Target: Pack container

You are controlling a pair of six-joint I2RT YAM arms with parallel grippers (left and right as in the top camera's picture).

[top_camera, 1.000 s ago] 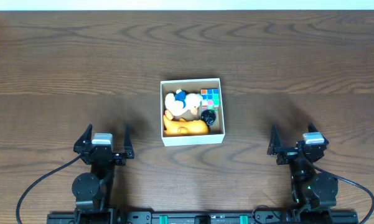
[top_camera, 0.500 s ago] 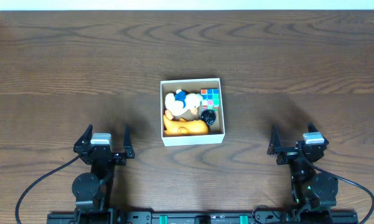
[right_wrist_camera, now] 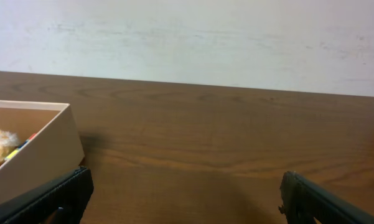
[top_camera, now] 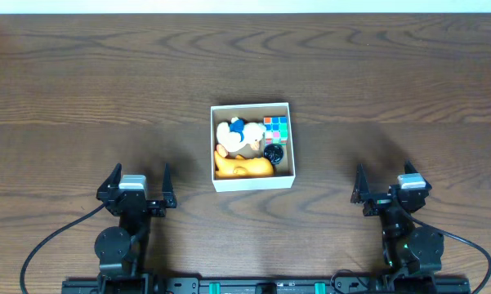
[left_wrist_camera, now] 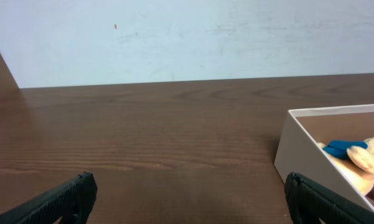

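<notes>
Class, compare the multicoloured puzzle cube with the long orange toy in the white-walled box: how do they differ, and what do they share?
The multicoloured puzzle cube shows many small coloured squares; the long orange toy is one plain colour. The cube is compact and square; the orange toy is longer and rounded. The cube sits in the far right corner of the white-walled box; the orange toy lies along its near wall. Both rest inside it.

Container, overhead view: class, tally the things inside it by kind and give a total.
Inside the container:
Cream and blue plush toy: 1
Orange toy: 1
Colour puzzle cube: 1
Black round item: 1
Total: 4
</notes>
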